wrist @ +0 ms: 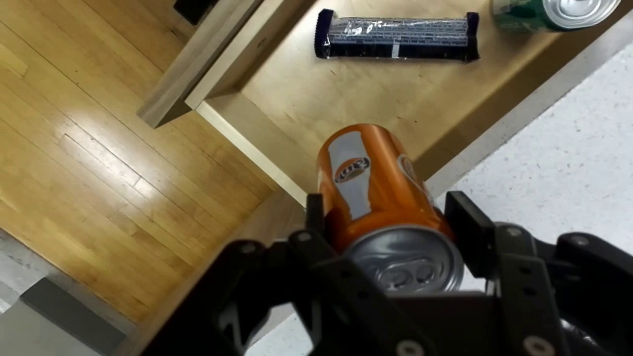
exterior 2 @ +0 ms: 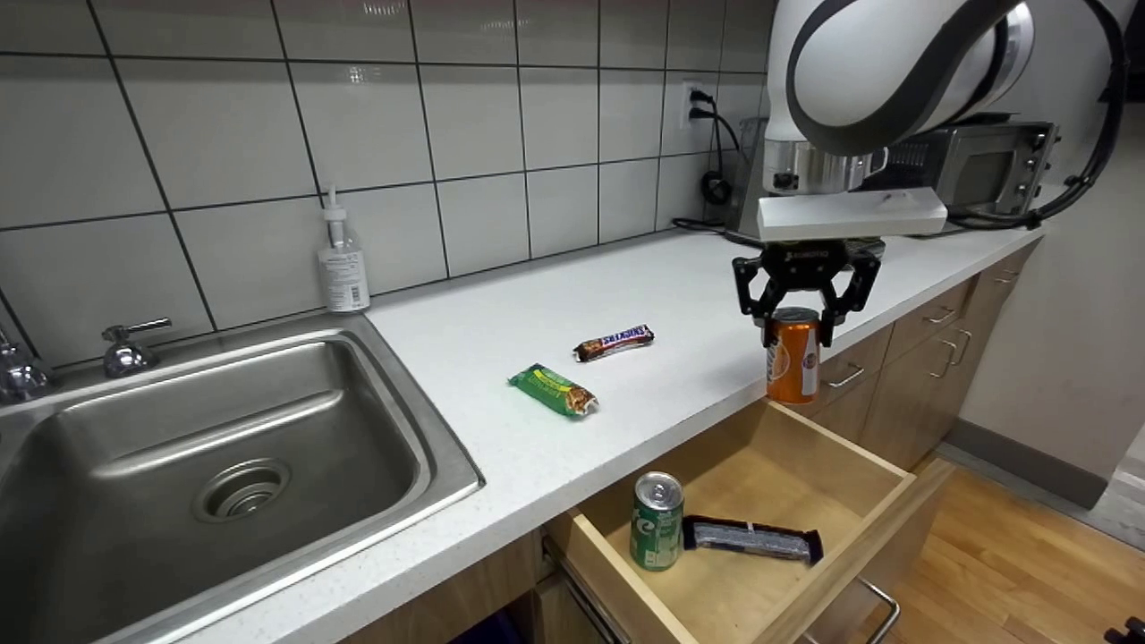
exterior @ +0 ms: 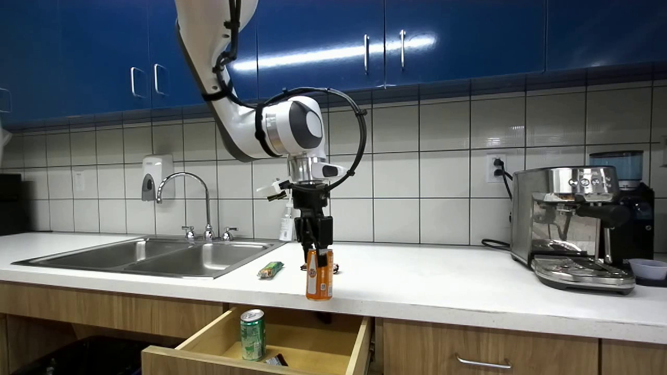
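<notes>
Evidently, the jaws are clamped on the orange can point(exterior 2: 793, 371), their pads point(wrist: 470, 235) set on opposite sides just below its top, so the squeeze looks balanced and most of the body hangs free underneath. The can is upright in both exterior views, held clear of the table point(exterior 2: 537, 456) by its front edge, near a corner of the drawer point(exterior 2: 707, 595); what lies straight beneath it is hard to tell. The drawer is pulled out, which leaves its inside reachable from above. In it the green can point(exterior 2: 657, 528) stands on its base, steady by the look of it, while the dark bar point(exterior 2: 753, 540) lies flat just beside, probably too slim to stand. Farther out on the table, the Snickers point(exterior 2: 614, 343) and the green packet point(exterior 2: 555, 391) lie flat, near each other but apart. Past them is the sink point(exterior 2: 402, 385), with the pump bottle point(exterior 2: 343, 277) behind its corner, presumably to be handy for washing.
</notes>
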{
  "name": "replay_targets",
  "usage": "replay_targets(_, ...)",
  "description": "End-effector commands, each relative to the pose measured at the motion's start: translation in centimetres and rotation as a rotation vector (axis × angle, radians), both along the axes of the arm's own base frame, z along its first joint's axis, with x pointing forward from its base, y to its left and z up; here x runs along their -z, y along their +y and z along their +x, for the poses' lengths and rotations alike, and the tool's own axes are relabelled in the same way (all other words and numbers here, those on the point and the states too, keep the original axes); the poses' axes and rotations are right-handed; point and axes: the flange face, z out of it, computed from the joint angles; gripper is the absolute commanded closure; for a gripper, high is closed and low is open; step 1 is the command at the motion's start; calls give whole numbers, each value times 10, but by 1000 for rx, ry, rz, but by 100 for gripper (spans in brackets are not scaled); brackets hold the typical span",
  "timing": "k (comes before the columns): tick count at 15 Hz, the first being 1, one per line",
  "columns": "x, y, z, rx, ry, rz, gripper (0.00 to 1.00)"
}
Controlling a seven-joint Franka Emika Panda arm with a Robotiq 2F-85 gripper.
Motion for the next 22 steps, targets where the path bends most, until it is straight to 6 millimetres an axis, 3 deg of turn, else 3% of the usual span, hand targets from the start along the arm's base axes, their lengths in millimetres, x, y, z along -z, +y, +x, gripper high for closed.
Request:
replay_targets(1, -6, 6, -18, -38, -21, -30, 62)
replay_targets(22, 46, 27, -35, -170, -70, -54, 62)
